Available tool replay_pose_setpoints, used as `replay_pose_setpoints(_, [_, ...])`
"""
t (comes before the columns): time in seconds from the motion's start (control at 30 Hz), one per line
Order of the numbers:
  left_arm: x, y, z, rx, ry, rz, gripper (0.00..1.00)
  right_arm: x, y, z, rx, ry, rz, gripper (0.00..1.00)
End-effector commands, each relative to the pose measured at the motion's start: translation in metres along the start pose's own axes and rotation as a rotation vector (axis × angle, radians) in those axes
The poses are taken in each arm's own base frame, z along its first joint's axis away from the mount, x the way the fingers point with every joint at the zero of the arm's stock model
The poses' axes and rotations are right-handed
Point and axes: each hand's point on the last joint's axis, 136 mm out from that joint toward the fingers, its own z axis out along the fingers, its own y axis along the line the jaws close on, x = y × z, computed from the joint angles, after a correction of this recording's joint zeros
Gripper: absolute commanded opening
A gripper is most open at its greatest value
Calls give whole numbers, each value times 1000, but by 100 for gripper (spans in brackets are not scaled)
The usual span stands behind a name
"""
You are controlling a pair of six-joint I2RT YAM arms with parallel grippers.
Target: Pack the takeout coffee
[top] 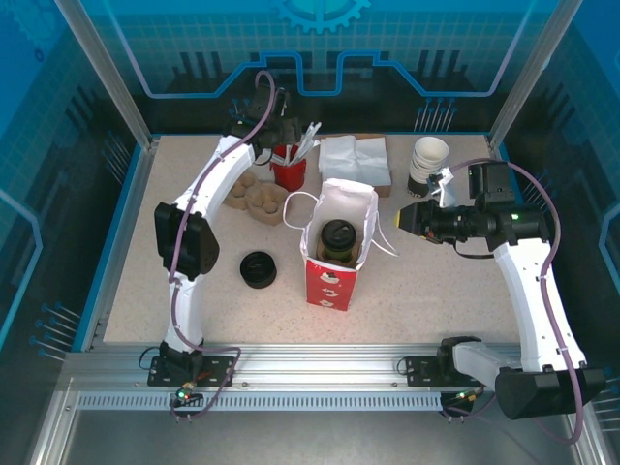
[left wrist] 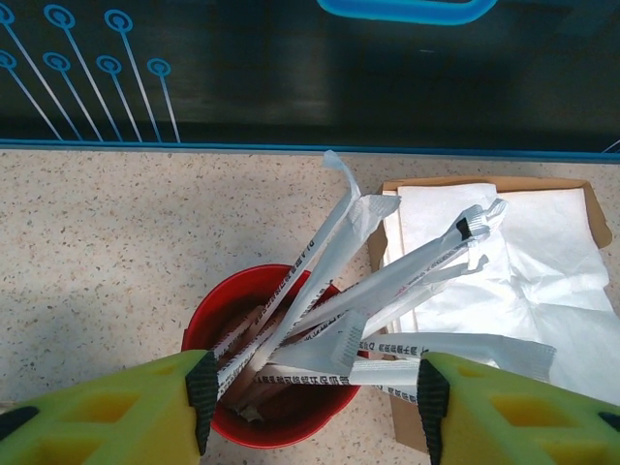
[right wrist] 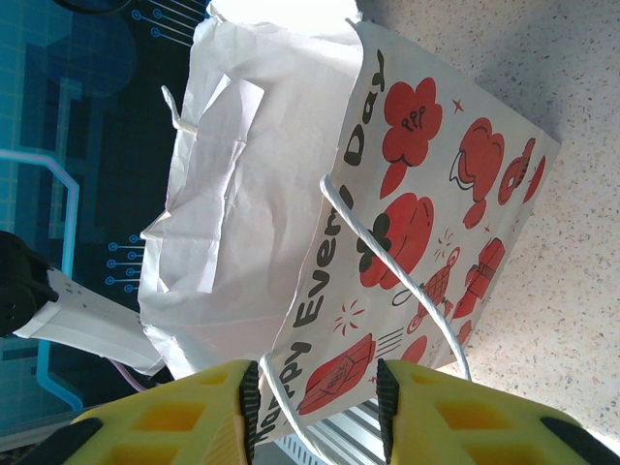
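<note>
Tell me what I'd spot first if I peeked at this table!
You'd spot the red-and-white paper bag standing open in the middle of the table, with the black-lidded takeout coffee sitting inside it. Behind it, the left gripper hovers open over a red cup stuffed with white wrapped sticks. The right gripper points at the bag's side.

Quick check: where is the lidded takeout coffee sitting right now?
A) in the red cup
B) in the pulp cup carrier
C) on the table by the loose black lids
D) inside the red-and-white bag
D: in the top view the takeout coffee, black lid up, sits down inside the open paper bag.
</note>
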Motion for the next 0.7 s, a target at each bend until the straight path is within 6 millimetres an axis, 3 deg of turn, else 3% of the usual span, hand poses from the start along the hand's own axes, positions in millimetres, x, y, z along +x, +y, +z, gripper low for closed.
replay_pose_setpoints(0.0, [3,6,11,-4,21,-12,54,-1,3,0,-19,8,-7,38])
replay_pose_setpoints(0.27, [4,7,19,-2,25,-3,46,-2,-1,3,-13,17,1,38])
replay_pose_setpoints(0.5, [-18,-2,3,35,-41,13,26,-11,4,3,-19,12,-11,38])
replay_pose_setpoints(0.67, [-33,-4,-17,48,-81,23,24,-17,6,3,-23,8,-16,37])
